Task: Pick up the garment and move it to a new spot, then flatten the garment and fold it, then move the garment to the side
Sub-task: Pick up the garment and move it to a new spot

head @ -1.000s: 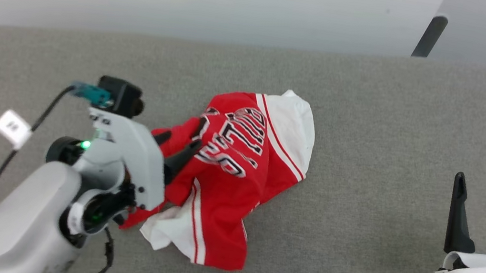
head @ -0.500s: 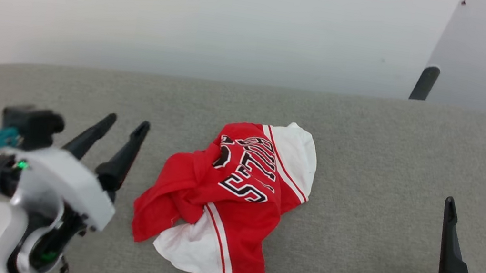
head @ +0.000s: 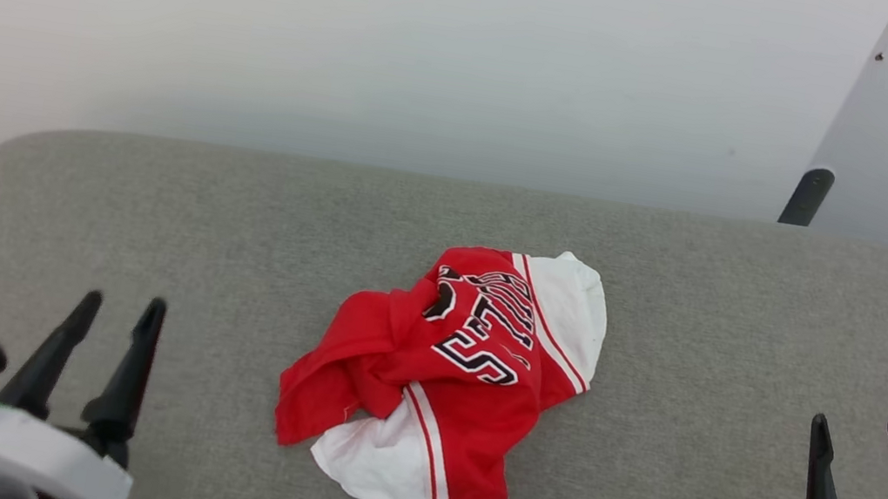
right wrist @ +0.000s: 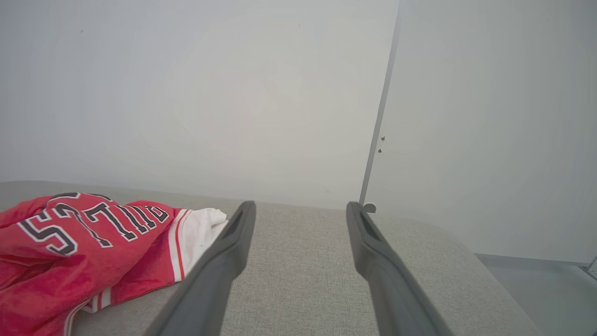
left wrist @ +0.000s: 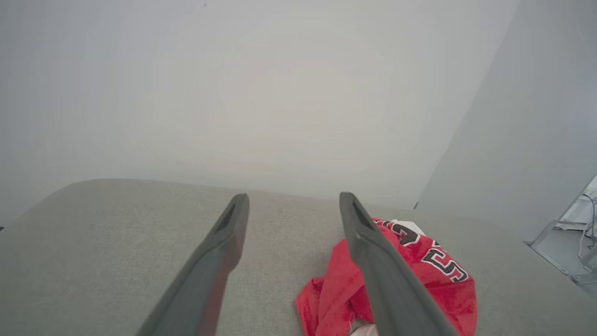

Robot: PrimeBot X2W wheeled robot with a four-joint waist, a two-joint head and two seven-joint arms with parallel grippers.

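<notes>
Close to the robot, the left gripper (head: 122, 303) sits by the near left corner of the worktop (head: 232, 253). The right gripper (head: 858, 423) sits by the near right corner. Both have their fingers spread wide, and both hold nothing.

A bit farther out, the garment (head: 469, 377) lies in a lump in the middle of the worktop, well away from both grippers. It is red, with white sleeves poking out at the near side and the far right side. The black letters are crumpled. Behind the far edge is a plain wall (head: 353, 33), and a dark post (head: 804, 196) stands up at the far right.

I think the moving step is over, and flattening comes next. Each gripper needs to reach in, find an edge or a sleeve, and pull the cloth out flat. The edges are tucked in, so finding them may be hard.

One second ago the left gripper had its fingers on the garment's left side. Now it has let go and pulled back. The head camera has also tipped up, so more wall shows.
</notes>
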